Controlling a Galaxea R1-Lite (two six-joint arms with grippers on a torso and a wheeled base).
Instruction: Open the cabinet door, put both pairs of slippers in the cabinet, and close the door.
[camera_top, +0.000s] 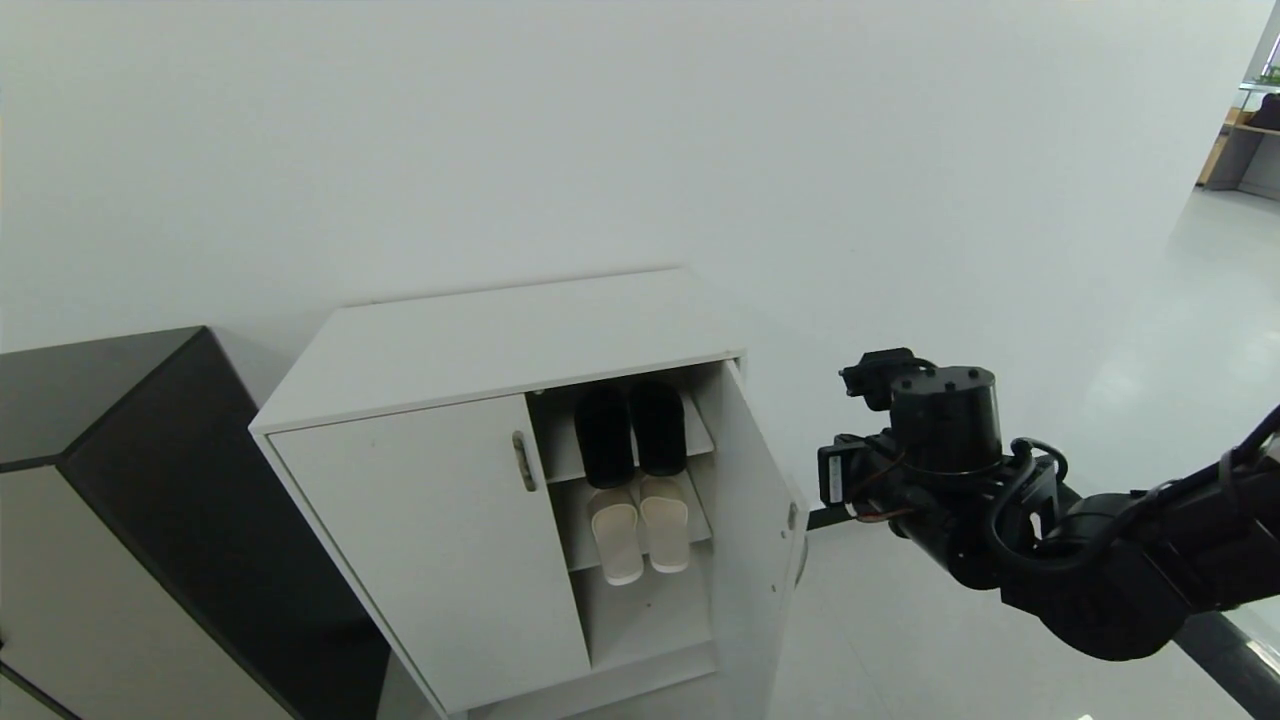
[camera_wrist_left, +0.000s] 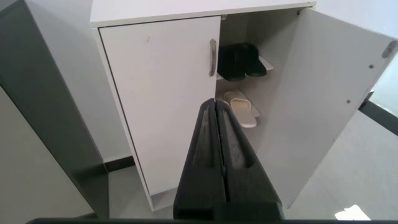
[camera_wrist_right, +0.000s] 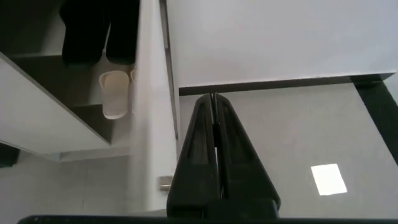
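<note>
left gripper (camera_wrist_left: 214, 102): we see it in front of the cabinet, facing the closed door's inner edge. Its two fingers are clenched flat together with nothing between them, and it stands apart from the door.
dark cabinet (camera_top: 130, 480): a black-topped unit just beside the white one, on its left.
cabinet (camera_top: 500, 340): white and low, with its back to the wall (camera_top: 600, 130). It has two doors and shelves inside the right half.
left door (camera_top: 440, 540): closed, flush with the front.
handle (camera_top: 521, 461): a short upright metal bar at the left door's inner edge.
black slippers (camera_top: 632, 430): a pair lying side by side on the top shelf, inside the cabinet.
pale slippers (camera_top: 640, 525): a cream pair side by side on the middle shelf, directly under the black pair. Their near ends reach a little past the shelf's front edge.
right door (camera_top: 755, 530): swung wide open, standing out toward us from the cabinet's right side.
right gripper (camera_wrist_right: 214, 96): we note it on the outer side of the open door, just beside that face and near the door's small fitting. Its fingers are pressed shut on nothing. We cannot tell whether the tip touches the door.
floor (camera_top: 1150, 330): pale and glossy, stretching away to the right.
</note>
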